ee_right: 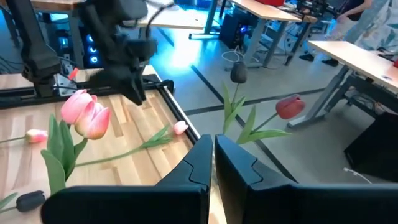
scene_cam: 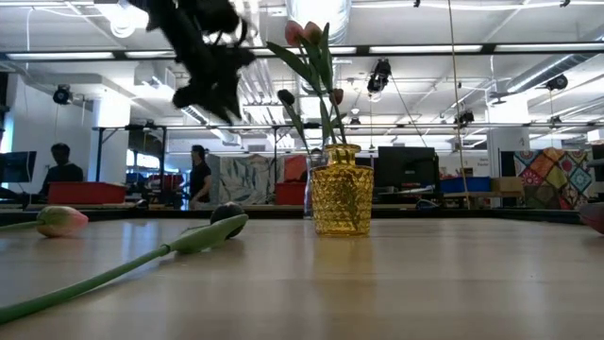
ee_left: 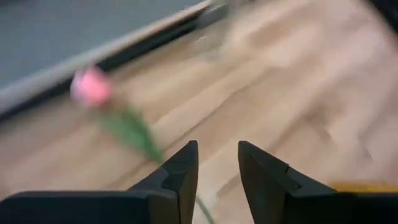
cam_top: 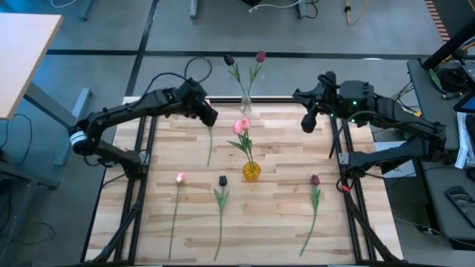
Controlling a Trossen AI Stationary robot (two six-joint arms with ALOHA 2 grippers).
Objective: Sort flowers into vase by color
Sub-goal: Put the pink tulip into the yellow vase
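- Nearest the low camera, a loose tulip stem is seen lying flat on the table, with a pink-headed tulip to its left and a dark-headed tulip just beside it, both along the near left of the table.
- Farther left and toward the far edge, the left gripper is held above a fourth loose flower, a pink tulip whose stem runs toward the near side; its fingers are parted by a narrow gap and nothing is gripped.
- At the centre, a yellow vase is found holding two pink tulips.
- At the far edge, a clear vase is seen with a black-headed and a maroon-headed tulip.
- On the near right, a maroon tulip is laid flat, well apart from both vases.
- At the far right, the right gripper is parked in the air, fingers pressed together and empty.
- The tulips are judged light, thin and flexible; the heads would be crushed easily, so the stem is best taken just below the head, where it is lifted slightly off the wood.
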